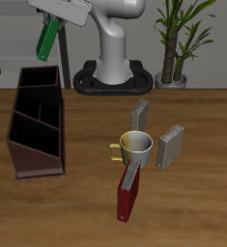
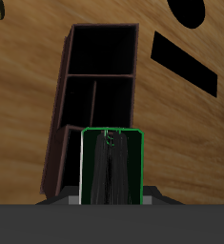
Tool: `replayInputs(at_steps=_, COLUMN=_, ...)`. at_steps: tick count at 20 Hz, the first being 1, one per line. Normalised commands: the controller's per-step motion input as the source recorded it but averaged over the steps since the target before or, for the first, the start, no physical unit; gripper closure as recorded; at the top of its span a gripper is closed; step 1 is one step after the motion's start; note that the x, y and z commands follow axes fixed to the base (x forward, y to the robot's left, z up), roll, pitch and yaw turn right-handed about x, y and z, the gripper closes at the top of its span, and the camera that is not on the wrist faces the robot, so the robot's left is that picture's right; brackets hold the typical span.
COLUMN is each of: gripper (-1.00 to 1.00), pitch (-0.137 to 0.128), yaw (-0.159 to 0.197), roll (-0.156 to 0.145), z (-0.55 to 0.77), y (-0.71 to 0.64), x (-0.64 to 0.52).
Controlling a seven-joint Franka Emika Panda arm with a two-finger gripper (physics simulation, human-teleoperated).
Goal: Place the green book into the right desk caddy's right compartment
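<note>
I hold the green book point(image 1: 48, 37) high in the air, my fingers point(image 1: 55, 21) clamped on its upper end, so it hangs tilted above the back end of the right desk caddy point(image 1: 36, 121). From my wrist, the book point(image 2: 112, 164) stands on edge over the caddy point(image 2: 99, 91), whose four sections lie open below. On the wooden surface point(image 1: 192, 193) sit a yellow mug point(image 1: 134, 149), a dark red book point(image 1: 127, 196) and two grey books point(image 1: 170, 147), well apart from the caddy.
</note>
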Motion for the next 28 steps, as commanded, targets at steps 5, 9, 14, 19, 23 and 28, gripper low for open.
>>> replayInputs(at_steps=5, gripper=1.0, pitch=-0.005, yaw=-0.016, roll=0.002, z=-0.02, y=0.08, x=-0.06)
replayInputs(at_steps=9, gripper=1.0, pitch=-0.01, yaw=-0.009, roll=0.018, z=0.01, y=0.1, x=-0.1)
replayInputs(at_steps=14, gripper=1.0, pitch=0.0, yaw=-0.017, roll=0.001, z=-0.03, y=0.02, x=-0.05)
replayInputs(at_steps=19, gripper=1.0, pitch=0.025, yaw=-0.032, roll=-0.01, z=-0.08, y=-0.02, x=-0.01)
replayInputs(at_steps=23, gripper=1.0, pitch=-0.016, yaw=0.015, roll=0.024, z=-0.01, y=0.11, x=-0.04)
replayInputs(at_steps=28, gripper=1.0, pitch=-0.008, yaw=-0.002, roll=0.011, z=0.0, y=0.03, x=0.0)
